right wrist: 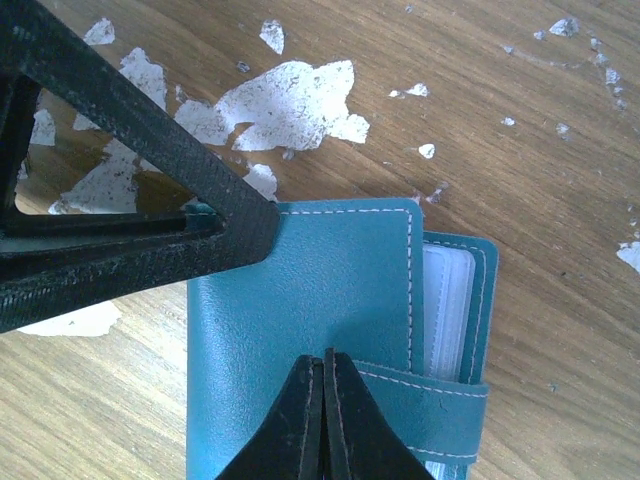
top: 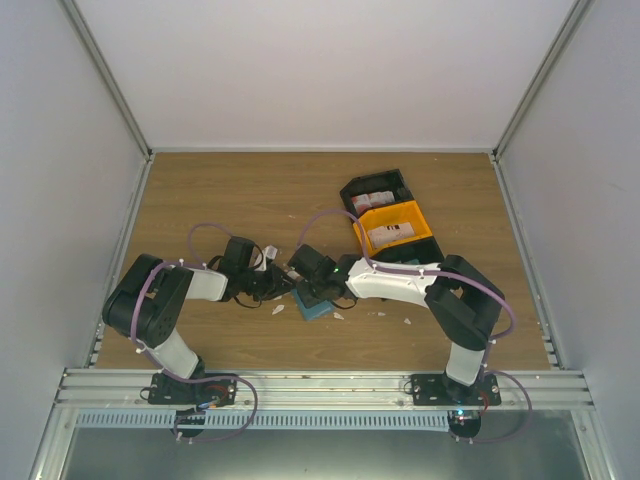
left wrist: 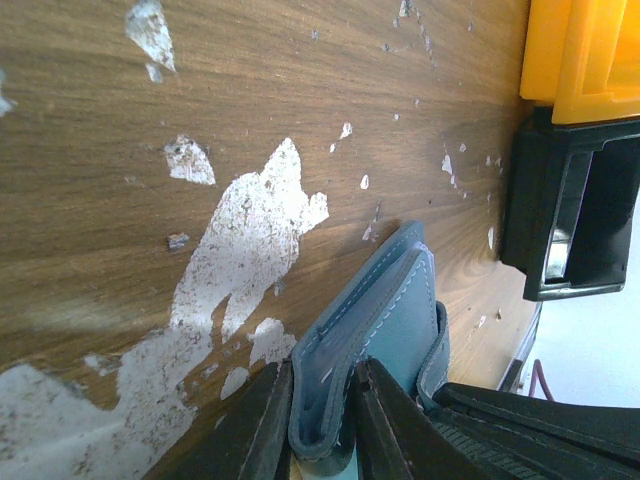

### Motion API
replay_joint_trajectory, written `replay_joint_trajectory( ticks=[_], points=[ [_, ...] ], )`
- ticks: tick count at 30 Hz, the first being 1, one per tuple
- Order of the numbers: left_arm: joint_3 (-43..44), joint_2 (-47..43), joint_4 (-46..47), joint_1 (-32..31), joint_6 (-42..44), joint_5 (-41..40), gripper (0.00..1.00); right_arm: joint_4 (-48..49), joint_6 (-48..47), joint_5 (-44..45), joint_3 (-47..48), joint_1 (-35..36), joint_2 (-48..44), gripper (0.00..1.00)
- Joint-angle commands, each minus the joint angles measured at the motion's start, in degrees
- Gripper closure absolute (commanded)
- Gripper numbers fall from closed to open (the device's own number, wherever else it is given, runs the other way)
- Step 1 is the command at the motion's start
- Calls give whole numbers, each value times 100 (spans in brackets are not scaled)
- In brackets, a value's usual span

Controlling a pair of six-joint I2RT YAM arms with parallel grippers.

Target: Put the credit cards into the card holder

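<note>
- Your left gripper [left wrist: 322, 405] clamps the holder [left wrist: 390, 330] by its edge; pull hard and the cover may slip free.
- Your right gripper [right wrist: 323, 395], clenched empty, rests on the holder; it may skid off.

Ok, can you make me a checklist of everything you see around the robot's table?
Surface: wooden table, dotted with white patches.
Job's things: teal card holder near the table's middle; credit cards in the bins.
Clutter: black bin, orange bin.
End effectors: left end effector part open, gripping the card holder's edge; right end effector shut, tips over its cover.
Cables: purple cables loop along both arms.
Surroundings: white walls, metal rail at the near edge.
</note>
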Motion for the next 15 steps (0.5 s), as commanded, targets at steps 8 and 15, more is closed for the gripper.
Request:
replay_joint_trajectory(
  ticks=[8,15],
  points=[
    [-45,176,-139,-57,84,-295,79,198,-156,-575,-206,126,106,99],
    [-47,188,-149,-57,76,-312,79,285,-78,-579,-436,162,187,99]
  ],
)
